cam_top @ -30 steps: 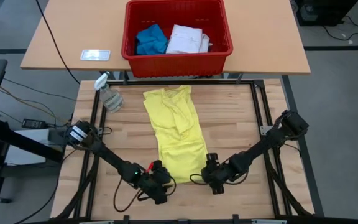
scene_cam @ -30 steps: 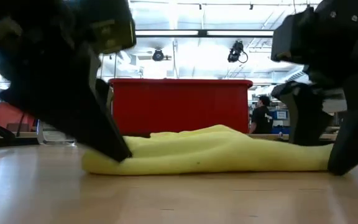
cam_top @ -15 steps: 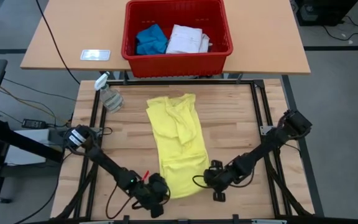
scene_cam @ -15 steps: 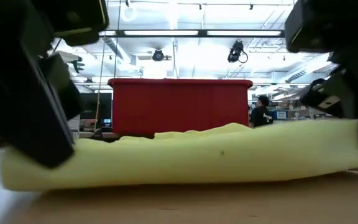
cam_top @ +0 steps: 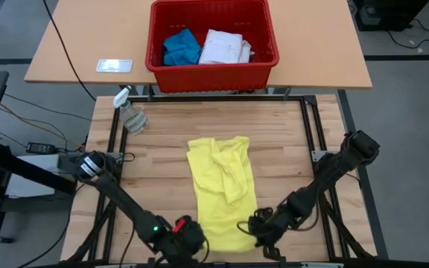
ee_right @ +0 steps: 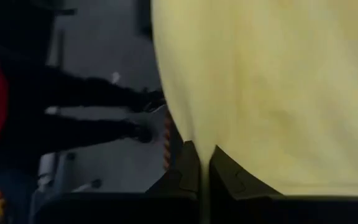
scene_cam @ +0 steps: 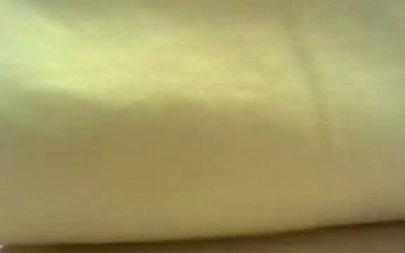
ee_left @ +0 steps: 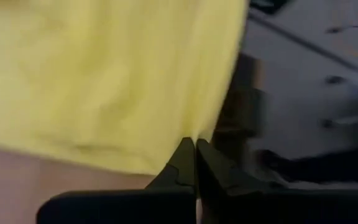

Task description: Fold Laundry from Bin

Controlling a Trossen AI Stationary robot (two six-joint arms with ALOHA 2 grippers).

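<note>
1. You have the red bin (cam_top: 213, 37) on the tan tabletop (cam_top: 73, 45) at the far side, well apart from both arms.
2. Inside the bin you can see a blue piece (cam_top: 180, 48) on the left and a white shirt (cam_top: 225, 46) beside it on the right, the two touching.
3. Your yellow T-shirt (cam_top: 222, 190) is out of the bin, lying lengthwise on the wooden tabletop (cam_top: 289, 149) and reaching its near edge.
4. Your left end effector (cam_top: 187, 237) sits at the shirt's near left corner, fingers (ee_left: 182, 163) pressed together on the hem.
5. Your right end effector (cam_top: 263, 227) is at the near right corner, likewise clamped on the shirt's edge.
6. The low view is filled with yellow cloth.
7. A spray bottle (cam_top: 130, 112) stands on the wooden tabletop, far left.
</note>
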